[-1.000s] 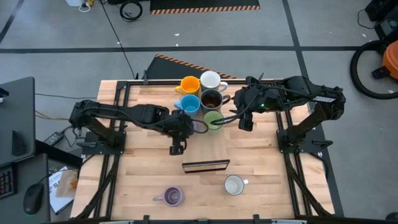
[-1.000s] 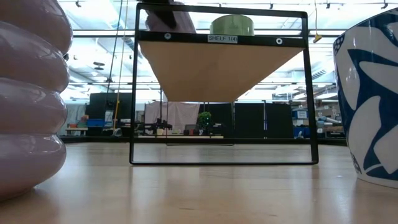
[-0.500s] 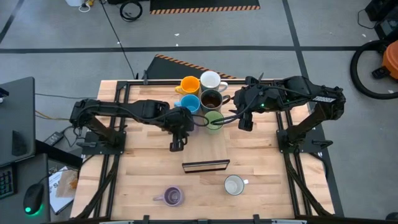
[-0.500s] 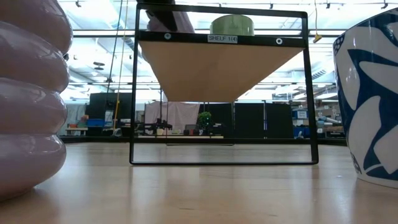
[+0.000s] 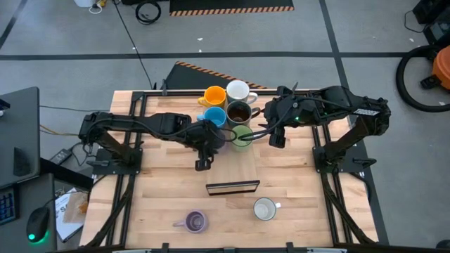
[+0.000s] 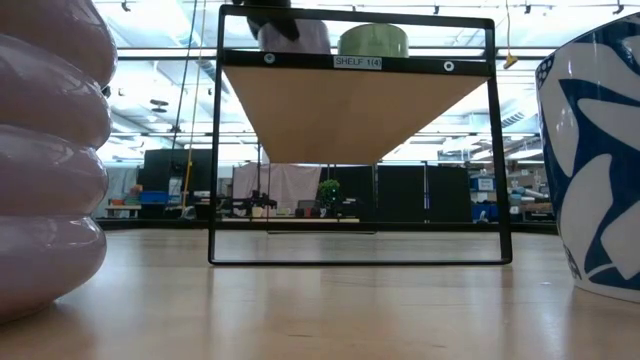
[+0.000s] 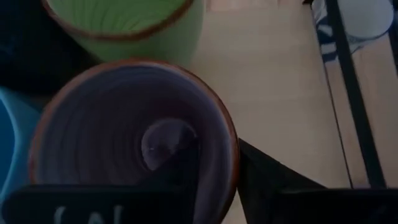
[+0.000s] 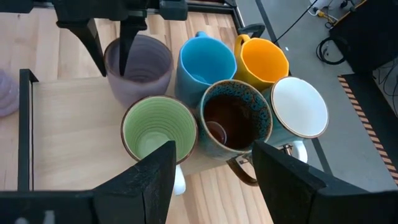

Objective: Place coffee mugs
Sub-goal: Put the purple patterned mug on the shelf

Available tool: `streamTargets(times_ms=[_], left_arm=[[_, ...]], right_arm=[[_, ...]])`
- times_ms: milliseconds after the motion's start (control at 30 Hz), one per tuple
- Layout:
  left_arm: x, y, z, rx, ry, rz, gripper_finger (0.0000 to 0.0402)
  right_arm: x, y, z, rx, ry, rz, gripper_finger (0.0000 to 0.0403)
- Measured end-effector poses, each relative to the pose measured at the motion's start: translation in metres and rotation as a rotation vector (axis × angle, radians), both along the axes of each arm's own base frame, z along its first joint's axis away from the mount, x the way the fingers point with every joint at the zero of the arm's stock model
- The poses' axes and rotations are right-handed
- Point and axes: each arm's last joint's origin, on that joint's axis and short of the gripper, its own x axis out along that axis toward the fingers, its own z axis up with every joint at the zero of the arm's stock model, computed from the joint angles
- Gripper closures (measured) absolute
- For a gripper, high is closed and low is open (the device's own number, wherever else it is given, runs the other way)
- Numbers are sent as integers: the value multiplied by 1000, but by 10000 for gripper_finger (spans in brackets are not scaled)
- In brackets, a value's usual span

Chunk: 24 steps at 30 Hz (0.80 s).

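Note:
Five mugs stand together at the far end of a raised wooden shelf: orange, white, light blue, dark brown and green. My left gripper is partly open around the rim of a lavender mug next to the blue and green ones, above the shelf board. My right gripper is open and hovers at the shelf's right side, just beyond the green mug, touching nothing. A ribbed lavender mug and a white mug with blue pattern stand on the table near its near edge. My left gripper has loosened its hold on the lavender mug's rim wall on the side toward the table's near edge. One finger reaches inside the mug and the other stands outside. The fingers point down from above. The mug is upright; whether its base touches the board I cannot tell.
The shelf is a black metal frame carrying the board; its near half is bare wood. The two near mugs fill the sides of the low view. Bare table lies left and right of the shelf.
My left gripper has carried the lavender mug toward the table's right, closer to the green and blue mugs. The mug has come from tilted to upright and sits lower over the shelf. My right arm has kept still.

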Motion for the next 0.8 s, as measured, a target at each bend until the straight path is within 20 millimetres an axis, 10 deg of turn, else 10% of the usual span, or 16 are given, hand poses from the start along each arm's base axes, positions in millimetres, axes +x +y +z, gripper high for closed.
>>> streamTargets(times_ms=[800], left_arm=[[7,1,5,-99,-100,194,294]], right_arm=[[0,0,0,8,-9,-8,186]])
